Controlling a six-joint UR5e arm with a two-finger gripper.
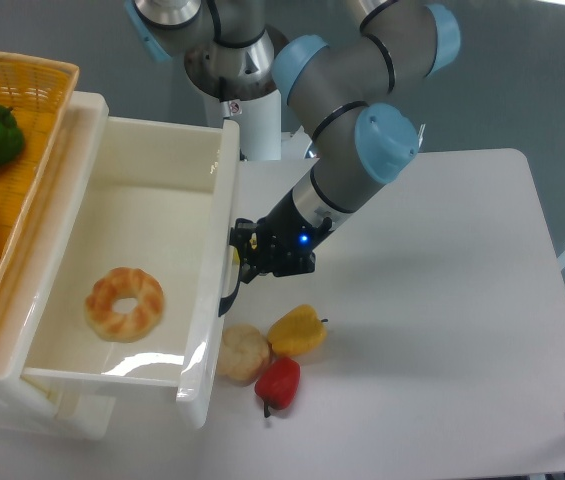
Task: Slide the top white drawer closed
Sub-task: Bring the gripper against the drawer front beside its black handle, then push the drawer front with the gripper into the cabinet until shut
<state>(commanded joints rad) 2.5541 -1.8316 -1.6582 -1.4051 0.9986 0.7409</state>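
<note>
The top white drawer [122, 215] stands pulled open, seemingly fully.

The hand [244, 258] presses the open top white drawer [217, 240] beside its black handle [230, 290].

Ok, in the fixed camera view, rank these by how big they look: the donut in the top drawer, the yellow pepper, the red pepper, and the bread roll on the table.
1. Donut, clearly largest.
2. Yellow pepper and bread roll: too alike to rank.
3. Red pepper, slightly smaller, though the margin is small.
</note>
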